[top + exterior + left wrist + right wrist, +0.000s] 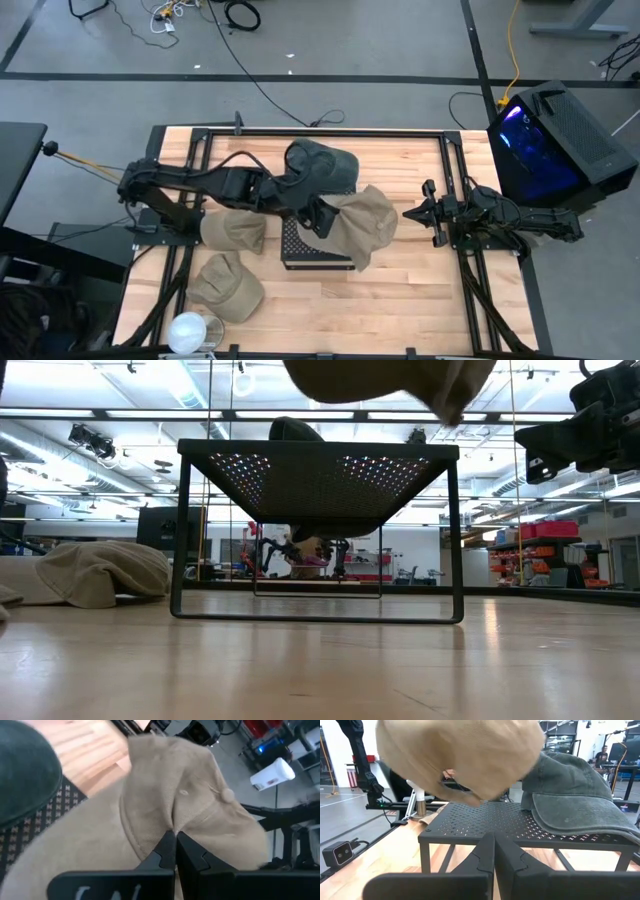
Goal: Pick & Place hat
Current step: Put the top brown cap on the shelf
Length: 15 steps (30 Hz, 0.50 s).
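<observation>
High view is showing a tan cap (226, 287) lying at the near left of the wooden table (420, 300), another tan cap (233, 230) resting just beyond it. Mid-table, the left gripper (318, 220) is pinching a tan hat (363, 226) and holding it above the black mesh rack (300, 252). A dark green cap (320, 168) is sitting on the rack's far side. At right, the right gripper (410, 214) is waiting with fingers pressed together.

Tan hat (365, 225), dk-green hat (320, 165), blk perforated rack (490, 822)
</observation>
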Each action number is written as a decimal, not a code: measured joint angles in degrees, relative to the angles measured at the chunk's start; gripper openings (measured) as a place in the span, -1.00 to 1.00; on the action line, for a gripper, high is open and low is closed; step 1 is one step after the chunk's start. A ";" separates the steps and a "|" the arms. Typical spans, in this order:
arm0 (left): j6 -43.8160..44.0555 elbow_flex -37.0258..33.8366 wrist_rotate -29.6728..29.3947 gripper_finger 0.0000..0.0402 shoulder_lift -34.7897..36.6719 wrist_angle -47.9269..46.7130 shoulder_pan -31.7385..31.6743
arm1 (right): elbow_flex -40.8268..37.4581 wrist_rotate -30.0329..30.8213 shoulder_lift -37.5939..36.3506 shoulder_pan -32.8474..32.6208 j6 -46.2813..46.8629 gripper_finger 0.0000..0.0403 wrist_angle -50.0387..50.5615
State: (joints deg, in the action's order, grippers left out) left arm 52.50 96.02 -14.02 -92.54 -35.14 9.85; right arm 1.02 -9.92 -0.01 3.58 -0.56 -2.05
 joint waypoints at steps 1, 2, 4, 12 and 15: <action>0.86 -1.50 0.19 -0.99 0.61 1.07 0.00 | 0.00 0.01 0.00 0.00 0.00 -0.96 0.00; 1.47 -2.95 0.58 -0.99 1.25 2.22 0.00 | 0.00 0.01 0.00 0.00 0.00 -0.96 -0.01; 2.89 -5.74 0.72 -0.99 2.44 3.49 0.21 | 0.00 -0.01 0.00 0.00 0.00 -0.96 0.01; 6.00 -12.61 -1.70 -0.99 5.81 5.26 0.45 | 0.00 0.01 0.00 0.01 0.00 -0.96 0.01; 6.72 -15.03 -2.48 -0.99 6.93 8.05 0.59 | 0.00 0.01 0.00 0.01 0.00 -0.96 -0.01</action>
State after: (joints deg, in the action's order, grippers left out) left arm 59.22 80.99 -16.49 -85.60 -27.09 10.44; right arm 1.02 -9.91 -0.01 3.59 -0.56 -2.06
